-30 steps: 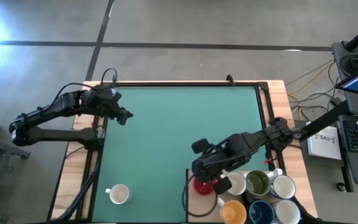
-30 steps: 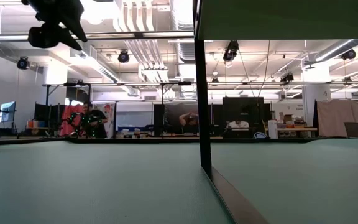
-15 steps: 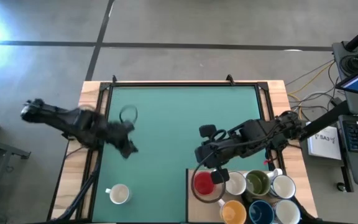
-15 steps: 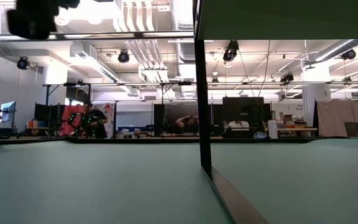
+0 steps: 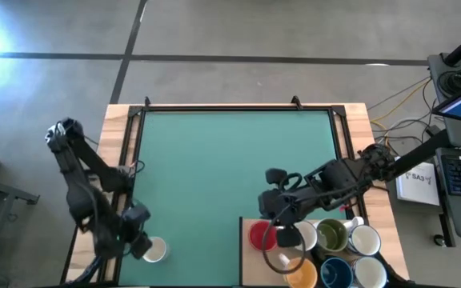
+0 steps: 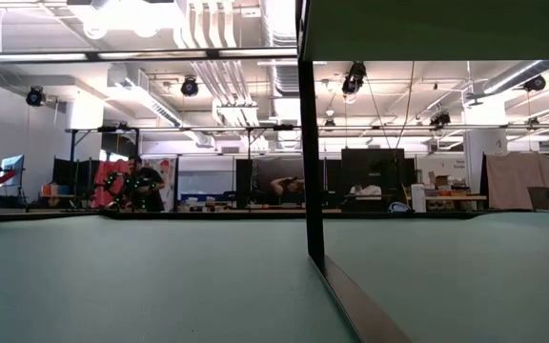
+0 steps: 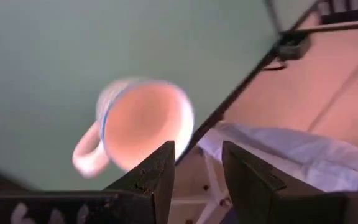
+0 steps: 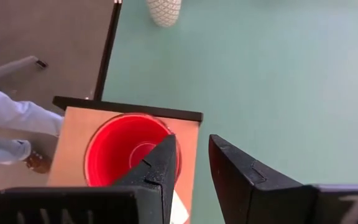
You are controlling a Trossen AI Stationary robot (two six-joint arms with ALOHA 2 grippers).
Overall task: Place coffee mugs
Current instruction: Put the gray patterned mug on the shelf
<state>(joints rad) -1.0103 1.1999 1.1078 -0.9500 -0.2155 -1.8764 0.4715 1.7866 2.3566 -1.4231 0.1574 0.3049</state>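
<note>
Item: coffee mugs. You had one white mug standing alone and upright on the green mat of the bench, near the front-left corner, its handle to the left. The rest sat clustered on a wooden board at the front right: a red mug at the board's corner, a white one just beside it, an olive-lined mug, another white, then an orange, a dark blue and a white mug along the front edge.

Handling, as a judgement: glazed ceramic, stiff, moderately heavy for its size, slippery on the wall and liable to chip if knocked against a neighbour. You would best take hold across the rim wall, one finger inside and one outside, on a side clear of the handle and of the next mug.

Grippers: your right gripper hovered over the red mug, fingers parted with one above the red interior and one outside the rim, gripping nothing. Your left gripper hung just beside the lone white mug, fingers apart and empty.

Surroundings: people were visible in the room behind the bench.
</note>
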